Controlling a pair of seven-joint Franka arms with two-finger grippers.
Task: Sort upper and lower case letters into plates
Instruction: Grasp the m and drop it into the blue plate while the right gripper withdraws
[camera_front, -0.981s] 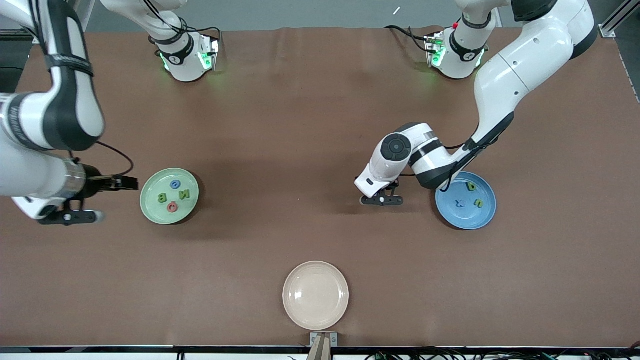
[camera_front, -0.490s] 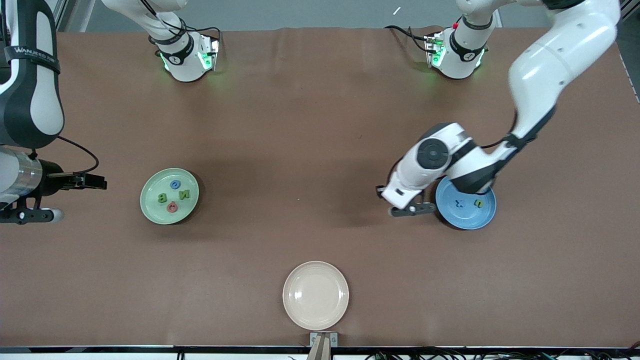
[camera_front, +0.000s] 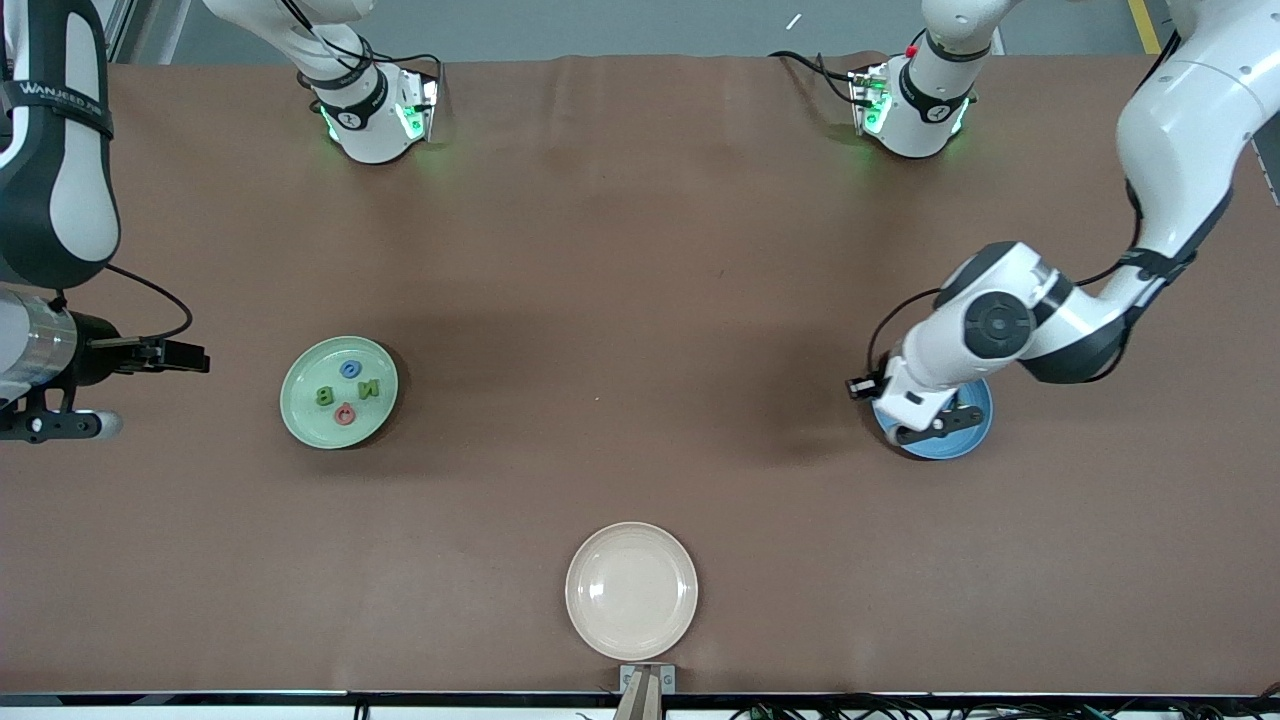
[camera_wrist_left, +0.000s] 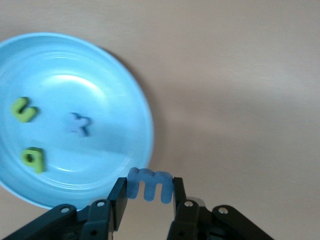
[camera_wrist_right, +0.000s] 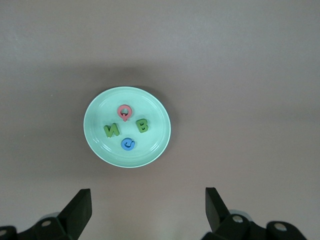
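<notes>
My left gripper (camera_front: 925, 425) (camera_wrist_left: 148, 192) is shut on a small blue letter m (camera_wrist_left: 150, 184), hanging over the edge of the blue plate (camera_front: 978, 425) (camera_wrist_left: 142, 107). That plate holds two green letters (camera_wrist_left: 23, 109) (camera_wrist_left: 33, 159) and a blue letter (camera_wrist_left: 79, 123); in the front view the arm hides them. The pale green plate (camera_front: 296, 400) (camera_wrist_right: 97, 112) holds a red letter (camera_front: 345, 412) (camera_wrist_right: 124, 112), a green N (camera_front: 369, 389) (camera_wrist_right: 111, 130), a green B (camera_front: 324, 396) (camera_wrist_right: 143, 125) and a blue letter (camera_front: 351, 369) (camera_wrist_right: 128, 144). My right gripper (camera_front: 55, 427) (camera_wrist_right: 147, 210) hangs open and holding nothing over bare table beside the green plate, toward the right arm's end.
A cream-beige plate (camera_front: 631, 590) with nothing in it sits near the table's front edge, midway between the two arms. Brown table surface spreads between the green and blue plates. Both arm bases stand along the table's back edge.
My left gripper has carried the blue m from the bare table beside the blue plate to over the plate's edge. My right arm drew back from the green plate, then held still.
</notes>
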